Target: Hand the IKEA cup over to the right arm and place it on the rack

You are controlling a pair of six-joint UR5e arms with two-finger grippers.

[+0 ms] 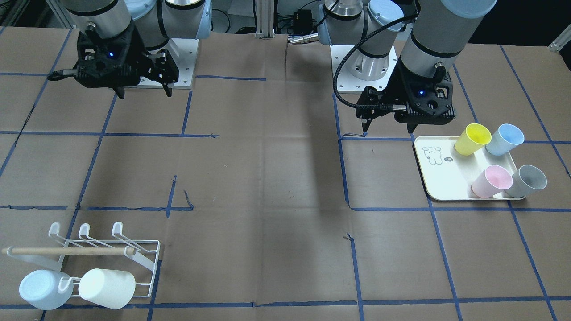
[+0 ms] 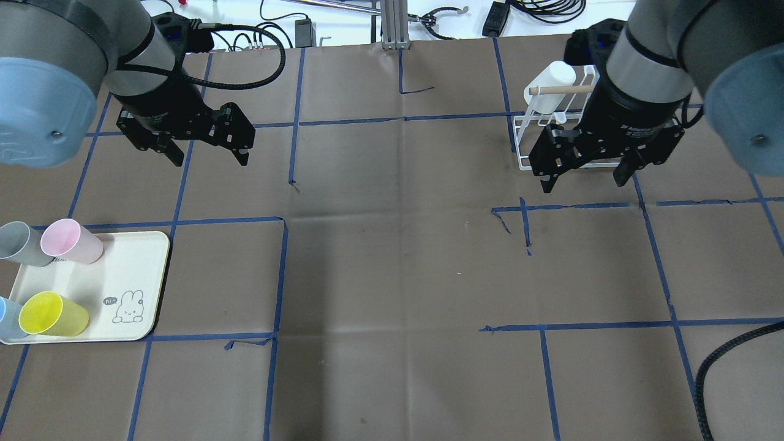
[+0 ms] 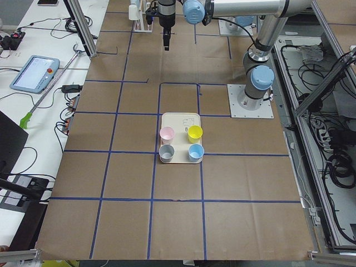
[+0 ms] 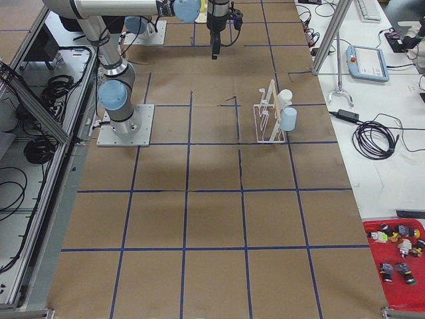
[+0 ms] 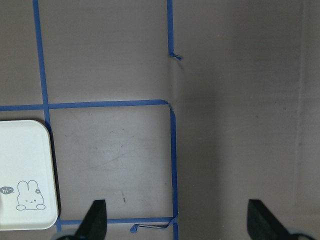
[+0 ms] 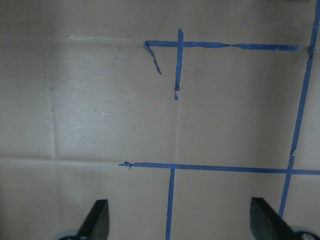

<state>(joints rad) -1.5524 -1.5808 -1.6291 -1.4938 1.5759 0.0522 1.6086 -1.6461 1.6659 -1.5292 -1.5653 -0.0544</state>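
Observation:
Four IKEA cups stand upright on a cream bear tray [image 2: 122, 257]: yellow [image 2: 52, 313], pink [image 2: 70, 241], grey [image 2: 21, 243] and blue [image 2: 7, 318]. My left gripper [image 2: 208, 158] hangs open and empty above the table, beyond the tray toward the middle; its wrist view shows only the tray's corner [image 5: 25, 150]. The white wire rack [image 1: 142, 254] with its wooden dowel [image 1: 67, 251] holds a white cup [image 1: 107, 287] and a pale blue cup [image 1: 44, 289]. My right gripper [image 2: 582, 180] hovers open and empty high above the table, away from the rack [image 2: 519, 144].
Brown paper with blue tape lines covers the table. A wide bare stretch lies between the tray and the rack. Cables, a teach pendant and a red bin of small toys sit off the table's far side in the side views.

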